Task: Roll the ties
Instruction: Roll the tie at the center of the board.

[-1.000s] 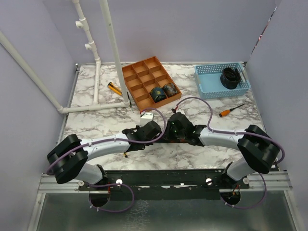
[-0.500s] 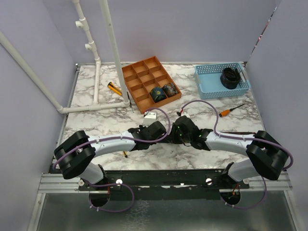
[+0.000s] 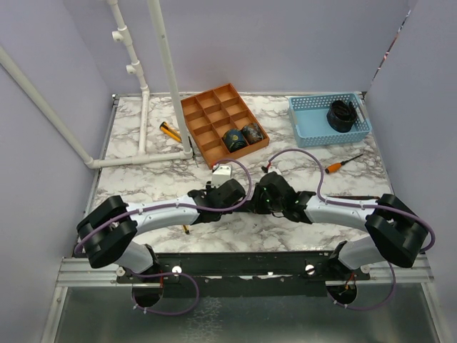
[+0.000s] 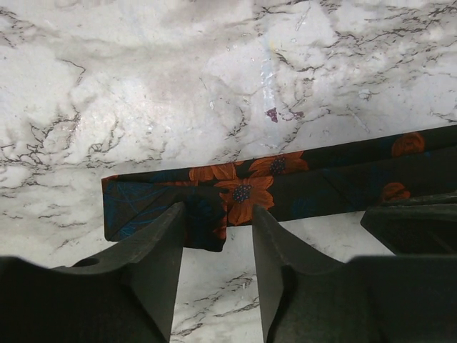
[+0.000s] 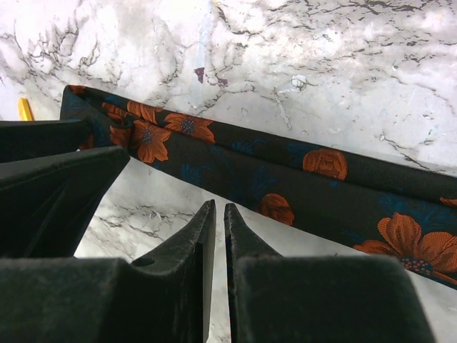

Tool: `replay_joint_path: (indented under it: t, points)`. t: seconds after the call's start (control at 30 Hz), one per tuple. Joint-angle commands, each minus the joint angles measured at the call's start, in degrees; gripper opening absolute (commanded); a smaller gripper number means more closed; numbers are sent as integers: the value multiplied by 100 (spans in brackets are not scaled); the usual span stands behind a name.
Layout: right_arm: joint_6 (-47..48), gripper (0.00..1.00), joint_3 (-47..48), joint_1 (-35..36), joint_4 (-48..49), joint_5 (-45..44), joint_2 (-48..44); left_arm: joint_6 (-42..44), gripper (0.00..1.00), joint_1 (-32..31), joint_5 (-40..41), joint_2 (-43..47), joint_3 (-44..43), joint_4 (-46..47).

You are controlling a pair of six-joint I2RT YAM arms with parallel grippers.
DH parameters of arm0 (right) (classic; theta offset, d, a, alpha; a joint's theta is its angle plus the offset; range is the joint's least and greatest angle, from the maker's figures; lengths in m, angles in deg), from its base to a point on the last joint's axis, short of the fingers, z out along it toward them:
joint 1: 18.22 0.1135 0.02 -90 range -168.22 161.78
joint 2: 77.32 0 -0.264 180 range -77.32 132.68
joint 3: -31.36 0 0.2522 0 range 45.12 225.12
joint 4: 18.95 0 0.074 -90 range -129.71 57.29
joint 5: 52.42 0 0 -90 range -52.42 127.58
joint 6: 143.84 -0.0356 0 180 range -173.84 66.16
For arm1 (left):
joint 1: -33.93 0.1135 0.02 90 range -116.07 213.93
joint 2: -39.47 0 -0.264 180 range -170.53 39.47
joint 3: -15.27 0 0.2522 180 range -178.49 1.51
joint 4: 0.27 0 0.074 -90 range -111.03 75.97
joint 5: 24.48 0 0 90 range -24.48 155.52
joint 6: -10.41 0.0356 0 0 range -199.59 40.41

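Note:
A dark navy tie (image 4: 314, 179) with orange flowers lies flat as a long strip on the marble table. Its folded end (image 4: 143, 207) sits just ahead of my left gripper (image 4: 218, 221). That gripper is open and low over the table, with the tie's lower corner beside its left finger (image 4: 153, 250). My right gripper (image 5: 219, 209) is shut and empty, its tips just short of the tie (image 5: 285, 179). From above, both grippers (image 3: 239, 194) (image 3: 263, 200) meet at mid-table and hide the tie. Two rolled ties (image 3: 233, 138) (image 3: 251, 133) sit in the brown organizer (image 3: 214, 118).
A blue basket (image 3: 307, 118) at the back right holds a dark coil (image 3: 341, 114). An orange-handled screwdriver (image 3: 335, 167) lies in front of the basket. A yellow-orange marker (image 3: 170, 131) and a white pipe frame (image 3: 143, 139) are at the back left.
Over the second, the left gripper stayed about where it was, and the right arm's elbow swung outward. In the last half second the left gripper was opening.

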Motion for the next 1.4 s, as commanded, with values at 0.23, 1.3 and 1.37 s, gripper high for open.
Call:
replay_joint_path:
  t: [0.23,1.3,1.37]
  points:
    - [139,40,381,-27,117,919,146,-111,55,-20,98,997,-70,-121]
    - [-692,30,1818,-44,400,1713,2355,-551,69,1790,-726,3271,1890,498]
    - [-655,28,1753,-76,504,1719,2394,-483,69,1824,-868,3194,1908,639]
